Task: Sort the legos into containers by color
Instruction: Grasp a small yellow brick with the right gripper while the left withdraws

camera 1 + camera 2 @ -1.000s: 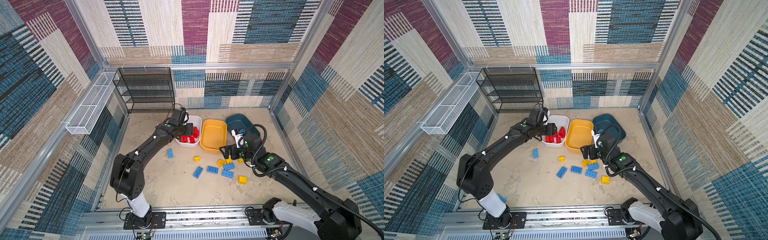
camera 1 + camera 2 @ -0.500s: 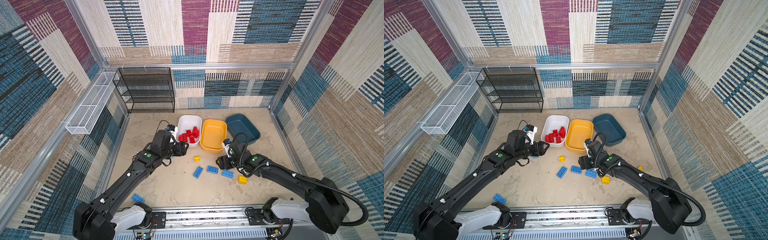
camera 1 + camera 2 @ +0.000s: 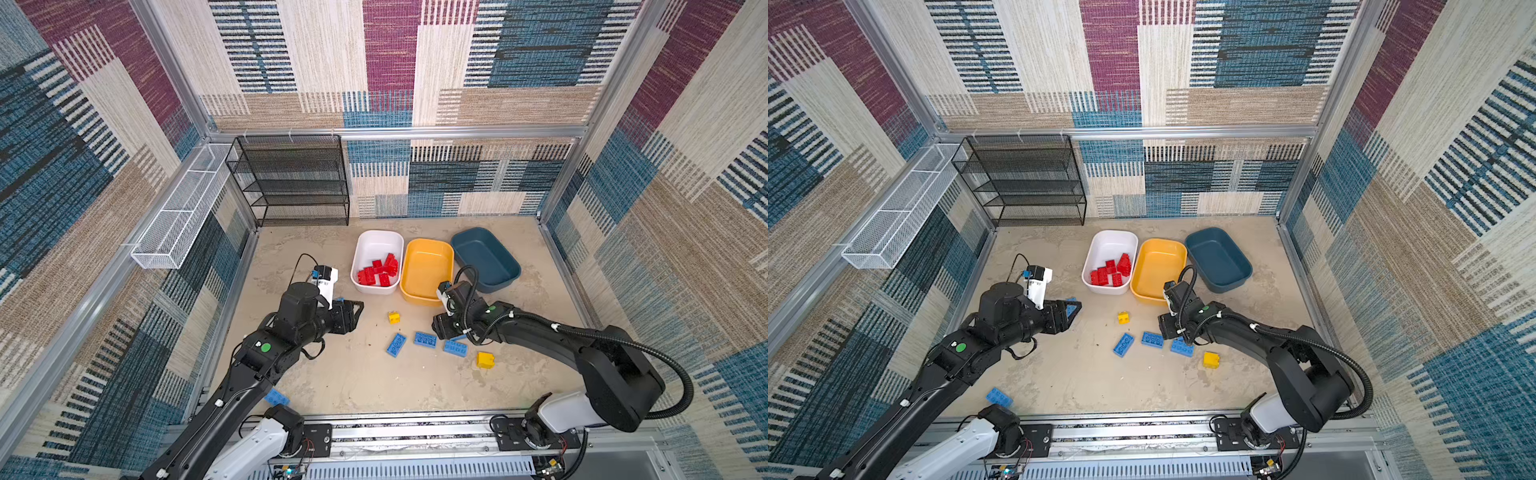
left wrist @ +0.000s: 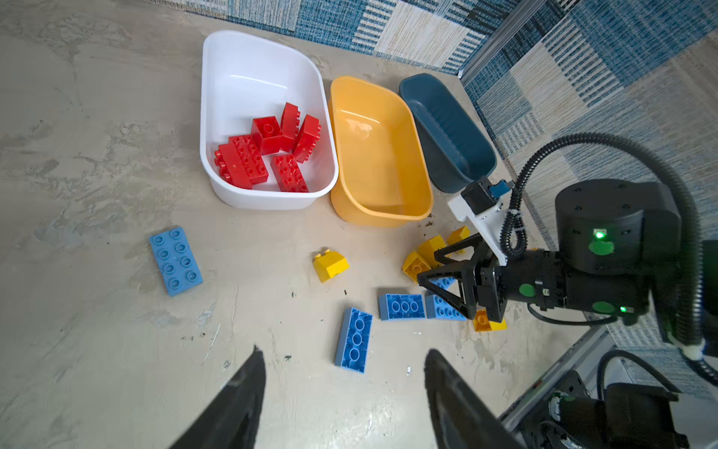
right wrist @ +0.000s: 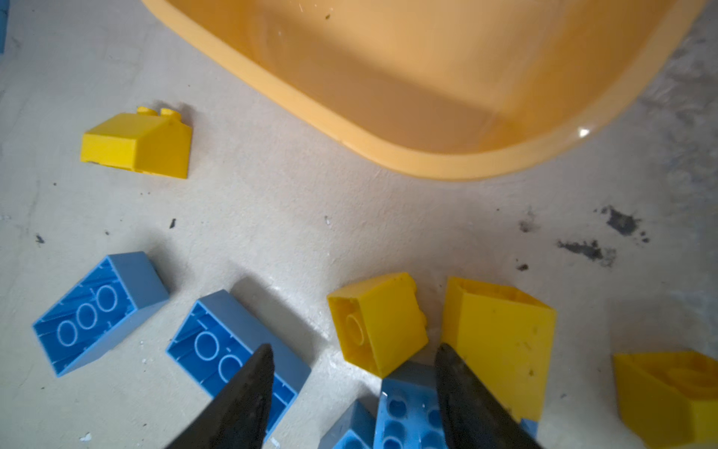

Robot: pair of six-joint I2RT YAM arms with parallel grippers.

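In both top views the white container (image 3: 376, 245) holds several red legos (image 3: 378, 272); the yellow container (image 3: 428, 249) and the teal container (image 3: 484, 257) are empty. Blue legos (image 3: 424, 339) and yellow legos (image 3: 394, 318) lie loose on the floor. My right gripper (image 5: 353, 346) is low over a cluster, open, with a small yellow lego (image 5: 377, 322) and a blue lego (image 5: 408, 408) between its fingers. My left gripper (image 4: 342, 350) hangs open and empty above the floor, near a blue lego (image 4: 353, 340).
A black mesh rack (image 3: 291, 183) stands at the back left, with a white wire basket (image 3: 183, 208) on the left wall. A flat blue lego (image 4: 176, 261) lies left of the tubs. Another blue lego (image 3: 276, 398) lies by the left arm's base, and a yellow one (image 3: 485, 360) sits front right.
My left arm has drawn back from the white container toward the front left. My right gripper has dropped onto the lego cluster and its jaws have narrowed.
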